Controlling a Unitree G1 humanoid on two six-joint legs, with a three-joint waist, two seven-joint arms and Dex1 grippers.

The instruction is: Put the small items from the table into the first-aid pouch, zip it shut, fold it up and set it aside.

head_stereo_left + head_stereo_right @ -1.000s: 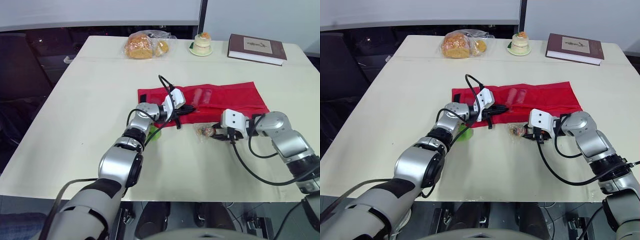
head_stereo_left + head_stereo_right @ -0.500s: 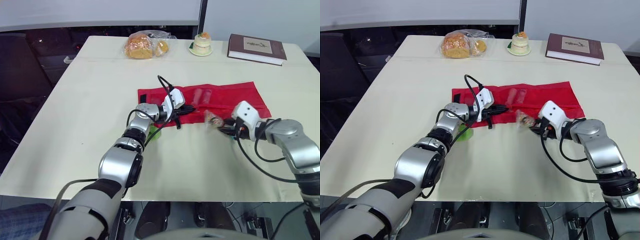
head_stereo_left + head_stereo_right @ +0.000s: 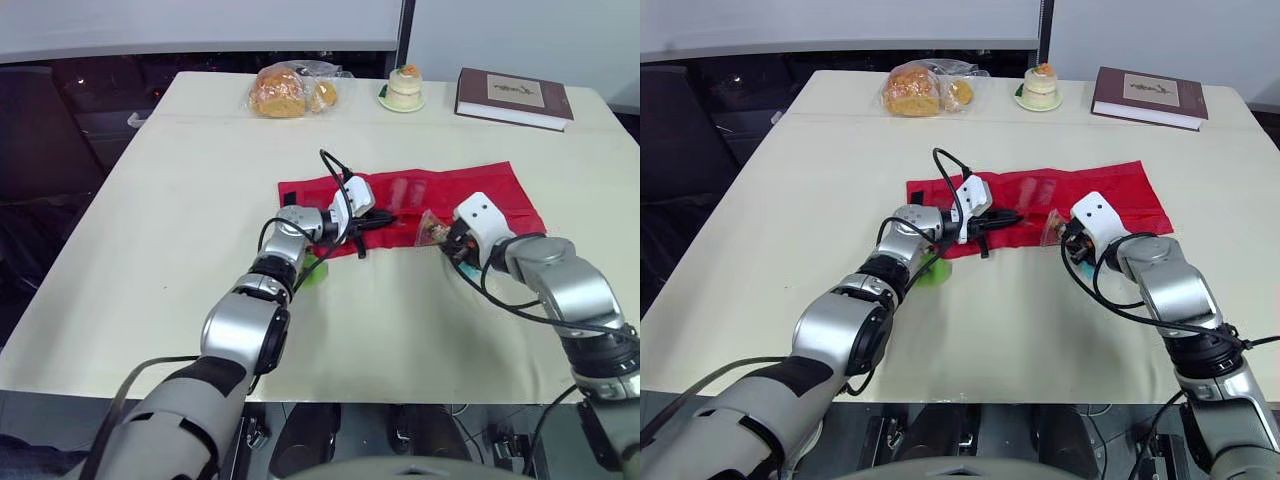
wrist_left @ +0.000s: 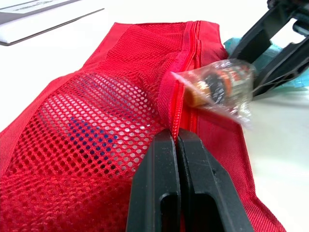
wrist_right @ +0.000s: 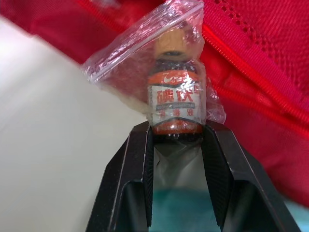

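Right gripper (image 5: 176, 129) clamps a small brown bottle (image 5: 175, 104) sealed in a clear bag, holding it at the near edge of the red pouch (image 3: 480, 190), close to the zipper. Left gripper (image 4: 176, 140), fingers pressed together, pinches the pouch's mesh beside the zipper; a green item (image 3: 313, 270) lies by its forearm. Farther back on the table (image 3: 190, 200) sit bagged bread (image 3: 285, 92), a small cake (image 3: 404, 87) and a book (image 3: 515, 97).

The pale desk (image 3: 180, 220) holds the red pouch (image 3: 500, 190) at its middle; bagged bread (image 3: 285, 92), a small cake (image 3: 404, 87) and a book (image 3: 515, 97) along the far edge; something green (image 3: 312, 270), possibly a packet, near the pouch
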